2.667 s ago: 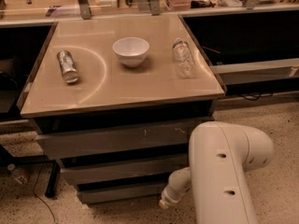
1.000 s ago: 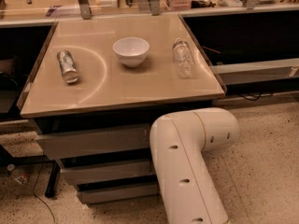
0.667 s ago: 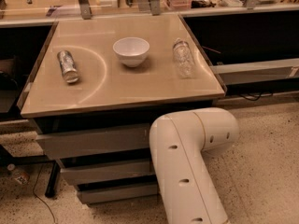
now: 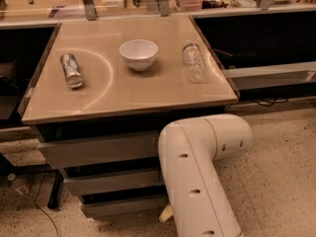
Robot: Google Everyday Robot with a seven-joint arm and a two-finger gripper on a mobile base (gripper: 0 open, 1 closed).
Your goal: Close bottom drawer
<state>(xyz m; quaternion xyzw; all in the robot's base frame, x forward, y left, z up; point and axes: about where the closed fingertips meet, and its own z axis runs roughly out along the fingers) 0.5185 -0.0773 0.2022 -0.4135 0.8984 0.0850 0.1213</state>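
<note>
The bottom drawer [image 4: 123, 206] is the lowest of three grey drawers under the tan tabletop. Its flat front sits slightly forward of the cabinet, with a dark gap above it. My white arm [image 4: 197, 181] reaches down across the right part of the drawer fronts. My gripper [image 4: 165, 214] shows only as a small beige piece at the right end of the bottom drawer's front, low by the floor. The arm hides the rest of it, and I cannot tell if it touches the front.
The top drawer [image 4: 98, 149] and middle drawer [image 4: 113, 181] also stand out a little. On the tabletop [image 4: 128, 98] lie a metal can [image 4: 71, 70], a white bowl [image 4: 138, 53] and a clear bottle [image 4: 193, 61]. A bottle [image 4: 19, 184] and a cable lie on the speckled floor at left.
Since 2.7 s ago my arm has swung left across the drawer fronts, covering their right side. Over the last second it has barely moved.
</note>
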